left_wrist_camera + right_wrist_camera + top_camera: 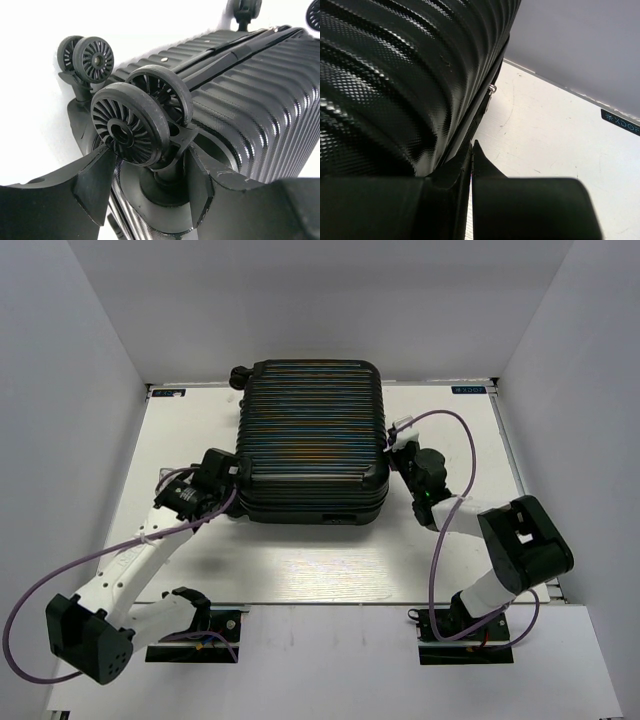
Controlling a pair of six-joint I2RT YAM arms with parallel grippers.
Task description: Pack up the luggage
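Observation:
The luggage is a black ribbed hard-shell case lying shut and flat at the middle back of the table. My left gripper is at its near left corner. In the left wrist view the left gripper is closed on a twin caster wheel, its fingers on either side of it. My right gripper rests against the case's right side. Its fingers are shut with nothing between them, right beside the zipper seam and a small metal zipper pull.
White walls enclose the table on the left, back and right. A second caster sticks out further along the luggage's left end. Purple cables loop from both arms. A dark label marks the table's far right edge.

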